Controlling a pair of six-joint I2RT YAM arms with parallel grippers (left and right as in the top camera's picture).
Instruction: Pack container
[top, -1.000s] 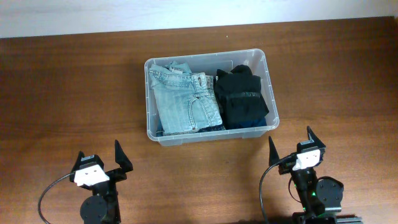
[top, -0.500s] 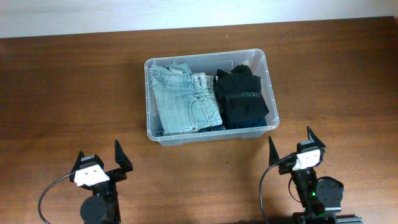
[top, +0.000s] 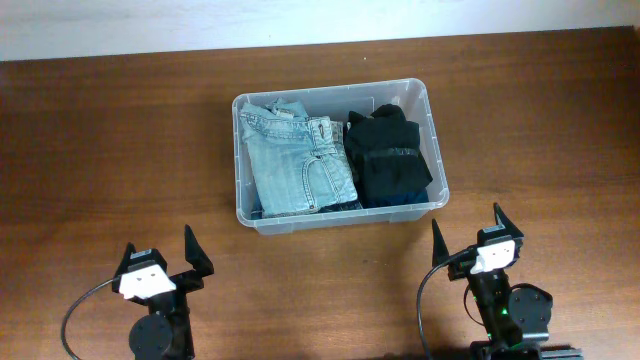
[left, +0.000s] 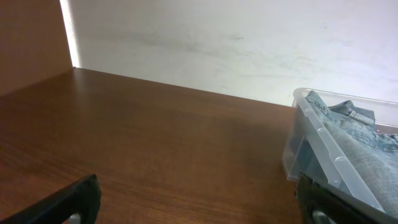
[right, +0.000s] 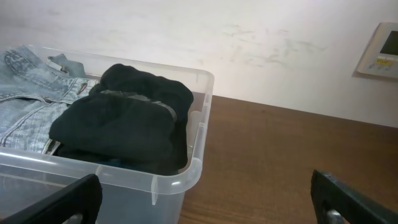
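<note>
The clear plastic container (top: 429, 117) stands at the table's middle back. It holds folded light blue jeans (top: 298, 160) on the left and a folded black garment (top: 388, 158) on the right. My left gripper (top: 162, 256) is open and empty near the front left, apart from the container. My right gripper (top: 466, 234) is open and empty near the front right, just in front of the container's right corner. The right wrist view shows the container's near corner (right: 194, 169) and the black garment (right: 127, 121). The left wrist view shows the container's side (left: 323, 155) and the jeans (left: 364, 134).
The brown wooden table (top: 120, 150) surrounds the container. A white wall (right: 249, 37) runs behind the table, with a small white wall panel (right: 380, 50) at the right.
</note>
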